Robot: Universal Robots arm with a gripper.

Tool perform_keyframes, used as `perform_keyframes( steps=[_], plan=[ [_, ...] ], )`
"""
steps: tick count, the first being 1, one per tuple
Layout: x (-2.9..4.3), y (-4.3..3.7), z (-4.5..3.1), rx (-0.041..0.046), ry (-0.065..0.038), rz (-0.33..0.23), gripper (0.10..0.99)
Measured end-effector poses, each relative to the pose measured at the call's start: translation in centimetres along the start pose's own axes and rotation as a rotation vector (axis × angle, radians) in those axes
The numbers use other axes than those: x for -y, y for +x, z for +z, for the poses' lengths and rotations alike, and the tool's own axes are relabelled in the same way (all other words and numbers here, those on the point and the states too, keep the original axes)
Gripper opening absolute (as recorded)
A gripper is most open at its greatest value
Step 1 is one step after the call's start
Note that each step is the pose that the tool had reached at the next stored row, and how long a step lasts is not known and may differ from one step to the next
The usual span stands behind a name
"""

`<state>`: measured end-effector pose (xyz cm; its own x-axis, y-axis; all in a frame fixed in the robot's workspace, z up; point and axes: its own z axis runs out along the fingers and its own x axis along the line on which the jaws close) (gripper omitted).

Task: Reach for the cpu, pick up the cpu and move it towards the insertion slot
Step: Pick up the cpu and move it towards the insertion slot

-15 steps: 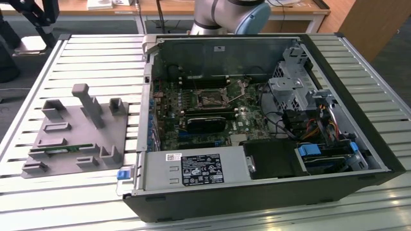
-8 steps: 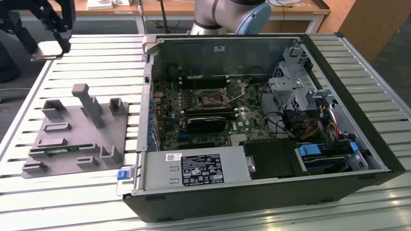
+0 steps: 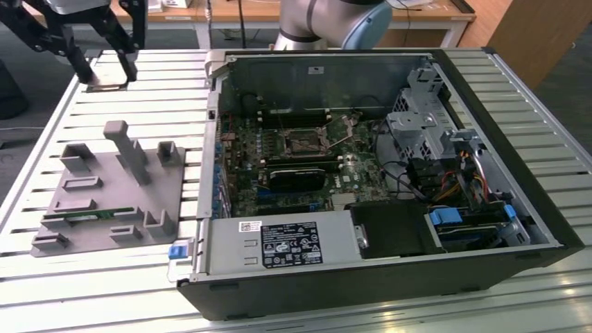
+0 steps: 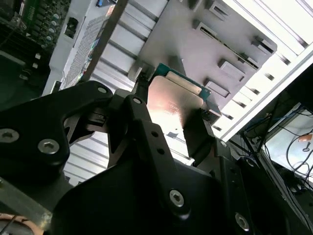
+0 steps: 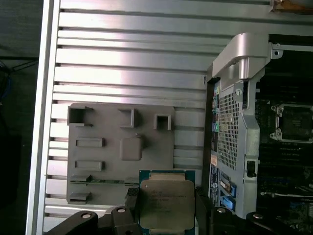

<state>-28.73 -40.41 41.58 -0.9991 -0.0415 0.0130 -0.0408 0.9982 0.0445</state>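
Observation:
My gripper [image 3: 105,75] hangs above the slatted table's far corner at the exterior view's left, shut on the cpu [image 3: 105,86]. In both wrist views the cpu [image 5: 166,203] [image 4: 173,100] is a flat square chip with a silver top and a green edge, clamped between the two black fingers [image 5: 132,201]. The insertion slot [image 3: 303,142] is a silvery-framed square socket with a dark centre on the motherboard inside the open computer case. It lies well to the exterior view's right of the gripper. The first wrist view also catches the slot [image 5: 293,122].
A grey fixture plate [image 3: 102,191] with raised holders lies on the slatted table [image 3: 166,104], with a green memory stick [image 3: 93,216] in one groove. The case's upright metal wall [image 3: 215,139] stands between gripper and motherboard. Cables and drive bays [image 3: 444,159] crowd the case's far side.

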Motion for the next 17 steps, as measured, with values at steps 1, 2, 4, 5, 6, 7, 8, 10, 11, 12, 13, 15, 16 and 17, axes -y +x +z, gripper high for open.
perform_keyframes(
  steps=[1, 2, 4, 5, 6, 7, 8, 10, 11, 12, 13, 15, 16, 17],
  plan=[
    [-0.02, -0.45, 0.1, 0.0, 0.0, 0.0, 0.537],
    [-0.05, -0.91, 0.2, -0.0001, 0.0, 0.0, 0.537],
    [-0.1, -1.84, 0.4, -0.0001, 0.0, 0.0, 0.537],
    [-0.12, -2.29, 0.49, 0.0, 0.0, 0.0, 0.537],
    [-0.15, -2.73, 0.58, 0.0, 0.0, 0.0, 0.537],
    [-0.17, -3.16, 0.66, 0.0, 0.0, 0.0, 0.537],
    [-0.19, -3.57, 0.74, 0.0, 0.0, 0.0, 0.537],
    [-0.24, -4.46, 0.9, 0.0002, 0.0, 0.0, 0.537],
    [-0.25, -4.89, 0.97, 0.0003, 0.0, 0.0, 0.537],
    [-0.26, -5.32, 1.03, 0.0002, 0.0, 0.0, 0.537],
    [-0.27, -5.76, 1.09, 0.0004, 0.0, 0.0, 0.537],
    [-0.28, -6.66, 1.23, 0.0007, 0.0, 0.0, 0.537],
    [-0.29, -7.09, 1.28, 0.0009, 0.0, 0.0, 0.537],
    [-0.29, -7.52, 1.32, 0.0009, 0.0, 0.0, 0.537]
  ],
)
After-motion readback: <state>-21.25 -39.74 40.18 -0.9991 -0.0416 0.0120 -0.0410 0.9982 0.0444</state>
